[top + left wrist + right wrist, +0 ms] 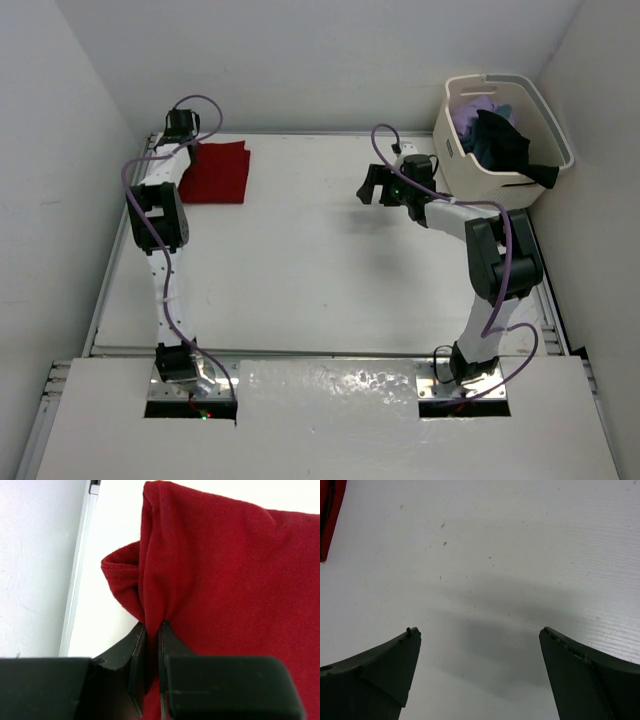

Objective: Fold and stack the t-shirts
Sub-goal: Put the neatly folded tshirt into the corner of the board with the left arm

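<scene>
The folded red t-shirt (215, 172), at far left, is pinched at its edge by the clamped left gripper (152, 627) while the right gripper (479, 632) is spread wide, empty; set-down is judged in hand, with release, then retrieval from the far-right basket (480, 182), required next.

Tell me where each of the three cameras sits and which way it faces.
Top: above and behind, looking down on the table; left arm, right arm, red shirt far left, basket far right.
Left wrist: looks along the left fingers, shut on a fold of the red shirt.
Right wrist: looks down at bare table between the open right fingers.
Shared: the red shirt shows in all three, only its edge in the right wrist view.
</scene>
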